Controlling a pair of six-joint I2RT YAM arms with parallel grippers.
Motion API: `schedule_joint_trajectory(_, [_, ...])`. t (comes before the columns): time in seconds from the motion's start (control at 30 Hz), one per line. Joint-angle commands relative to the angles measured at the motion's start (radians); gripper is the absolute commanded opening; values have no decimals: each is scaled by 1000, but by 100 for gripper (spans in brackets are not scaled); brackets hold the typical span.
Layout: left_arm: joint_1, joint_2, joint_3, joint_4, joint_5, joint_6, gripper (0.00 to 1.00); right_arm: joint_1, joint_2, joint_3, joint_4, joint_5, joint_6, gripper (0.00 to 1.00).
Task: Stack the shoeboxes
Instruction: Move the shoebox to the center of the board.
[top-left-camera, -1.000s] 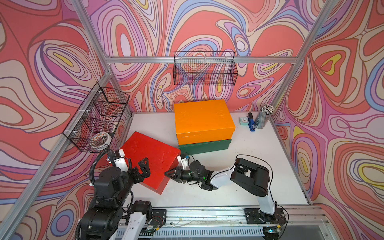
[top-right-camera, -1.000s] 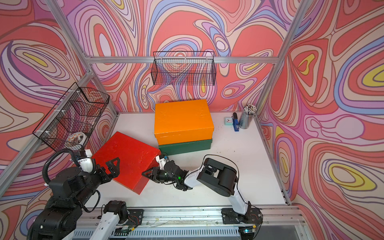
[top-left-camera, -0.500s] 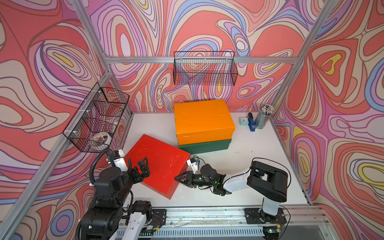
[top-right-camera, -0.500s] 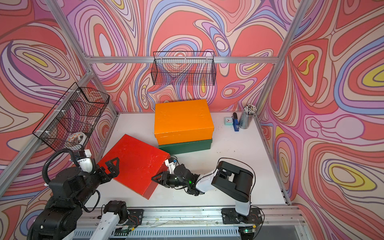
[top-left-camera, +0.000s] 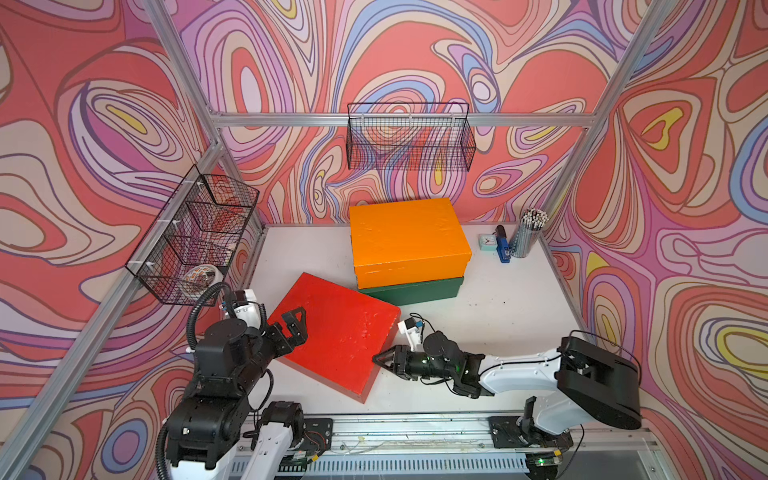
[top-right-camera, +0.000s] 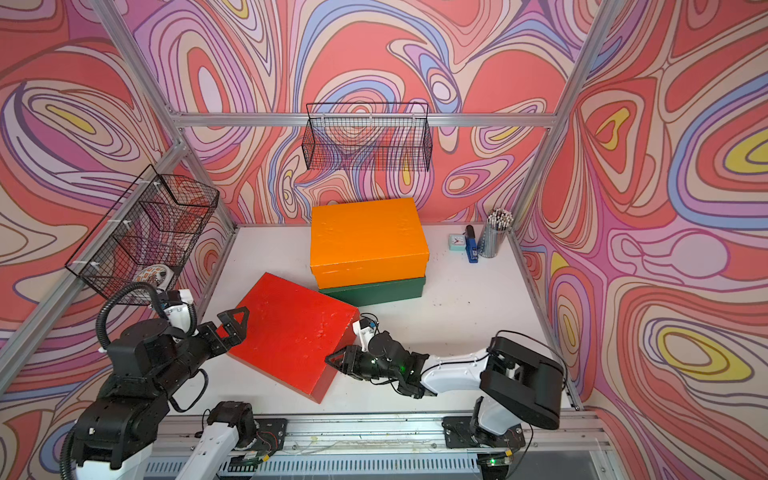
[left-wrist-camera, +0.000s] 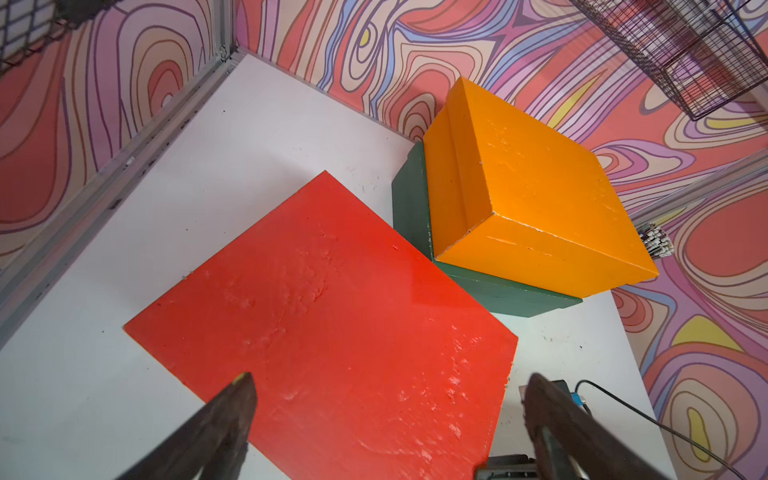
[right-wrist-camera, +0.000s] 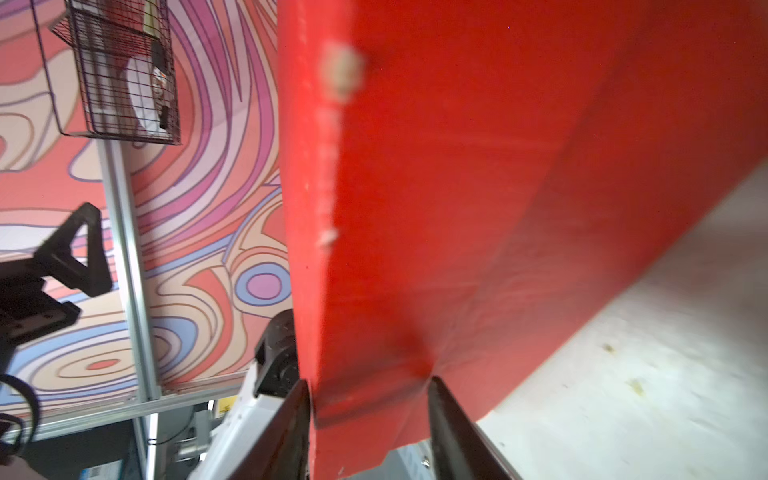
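Left wrist view: my left end effector (left-wrist-camera: 390, 382) hangs with its jaws wide over the near-left edge of the red rectangular cardboard shoebox (left-wrist-camera: 332, 311), holding nothing. The red box lies skewed on the white counter (top-left-camera: 498, 316), near and left of the stack, with one far corner almost at the stack's base.

I judge it light and probably empty. It is stiff across the lid, but the walls are thin enough to crease under a pinch. The paint looks smooth, so it may slip. The box is far too broad for one jaw to span, so I would take it by the lid skirt and wall on two opposite sides, one arm each. A pull on the skirt alone could lift the lid off.

In the right wrist view, my right end effector (right-wrist-camera: 368, 399) is narrow, its fingers (right-wrist-camera: 449, 415) pinching a fold of the box's right wall.

Further right and far, the orange lidded cardboard shoebox (top-left-camera: 407, 237) sits squarely on the dark green cardboard shoebox (top-left-camera: 415, 291).

Compared with a second ago, the red box has been dragged nearer and to the right and has turned slightly. The right arm's elbow has swung out right. The left end effector has shifted slightly and the stack has hardly shifted.
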Motion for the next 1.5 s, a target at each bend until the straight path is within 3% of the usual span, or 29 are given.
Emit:
schedule_joint_trajectory(0.0, [4,57,-11,57,32,-53,100,-23,-92,-37,-218,88,-36,55])
schedule_joint_trajectory(0.2, [5,120,-89,155,4,-59,100,-87,-229,-105,-284,108,-34,69])
schedule_joint_trajectory(0.3, [6,168,-106,194,-75,-47,100,-102,-250,-106,-287,99,-59,74])
schedule_joint_trajectory(0.5, [6,312,-93,262,-182,-34,100,-103,-232,14,-348,83,-168,81])
schedule_joint_trajectory(0.67, [12,419,-95,316,-298,-21,100,-122,-166,43,-304,67,-173,84])
schedule_joint_trajectory(0.83, [60,504,-128,392,-346,7,100,-155,-60,84,-292,18,-182,84])
schedule_joint_trajectory(1.0, [126,604,-131,445,-329,40,100,-178,33,96,-297,17,-175,72])
schedule_joint_trajectory(1.17, [144,680,-136,496,-245,53,99,-185,34,92,-338,50,-174,68])
schedule_joint_trajectory(1.47, [150,829,-127,485,-198,44,96,-185,-7,146,-443,85,-231,68])
